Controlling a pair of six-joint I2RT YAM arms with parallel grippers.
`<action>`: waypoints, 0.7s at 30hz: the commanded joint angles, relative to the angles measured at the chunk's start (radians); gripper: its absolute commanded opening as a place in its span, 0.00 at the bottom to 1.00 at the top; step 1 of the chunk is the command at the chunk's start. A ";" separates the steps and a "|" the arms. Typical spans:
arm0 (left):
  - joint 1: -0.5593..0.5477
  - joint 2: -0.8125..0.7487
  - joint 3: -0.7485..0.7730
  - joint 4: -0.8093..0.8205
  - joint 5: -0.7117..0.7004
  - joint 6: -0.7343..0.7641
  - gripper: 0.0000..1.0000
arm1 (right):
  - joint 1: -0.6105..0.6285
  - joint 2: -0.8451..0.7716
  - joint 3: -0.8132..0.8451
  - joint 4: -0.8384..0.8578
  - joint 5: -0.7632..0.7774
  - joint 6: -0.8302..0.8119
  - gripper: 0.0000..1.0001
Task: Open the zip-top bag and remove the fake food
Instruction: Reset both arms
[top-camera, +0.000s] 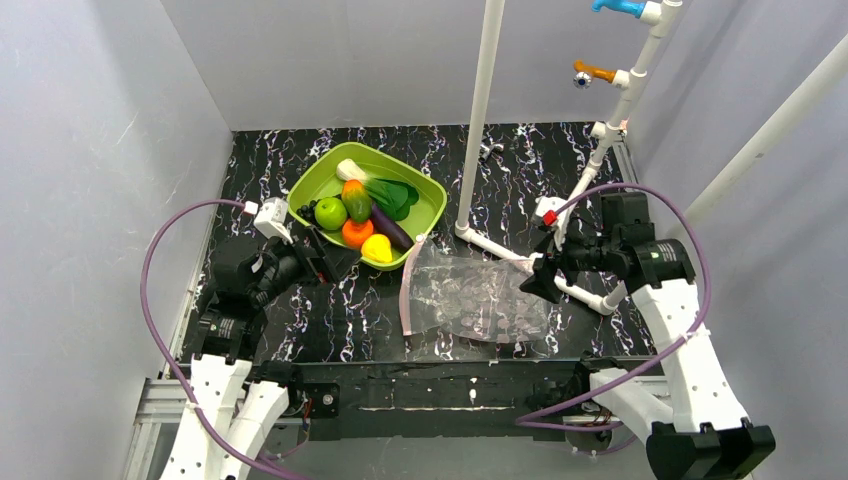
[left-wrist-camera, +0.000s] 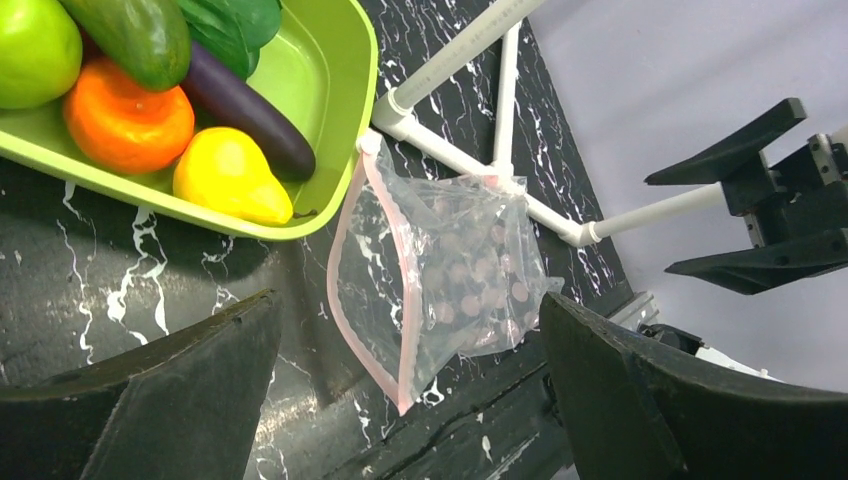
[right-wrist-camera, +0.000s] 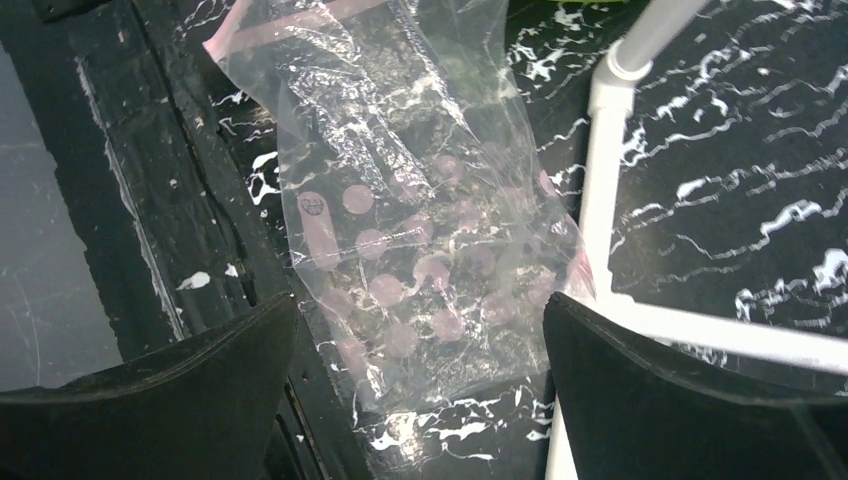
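The zip-top bag (top-camera: 470, 298) lies flat and apparently empty on the surface, right of the middle, with its pink zip strip (top-camera: 408, 290) on the left side, while the fake food (top-camera: 360, 215) sits piled in the green tray (top-camera: 432, 192) at the far left. The bag looks light, limp and slippery, likely to slide or crumple if pushed, so the stiffer zip strip seems the best place to pinch. The left fingers (left-wrist-camera: 160, 400) and right fingers (right-wrist-camera: 690, 400) are spread wide, grasping nothing
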 joint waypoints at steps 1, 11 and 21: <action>0.008 -0.022 0.040 -0.094 0.005 0.002 0.98 | -0.049 -0.081 0.020 -0.019 0.031 0.127 0.98; 0.007 -0.050 0.085 -0.131 -0.027 -0.005 0.98 | -0.169 -0.139 -0.018 0.054 -0.055 0.254 0.98; 0.007 -0.073 0.129 -0.176 -0.105 -0.036 0.98 | -0.234 -0.171 -0.018 0.017 -0.141 0.211 0.98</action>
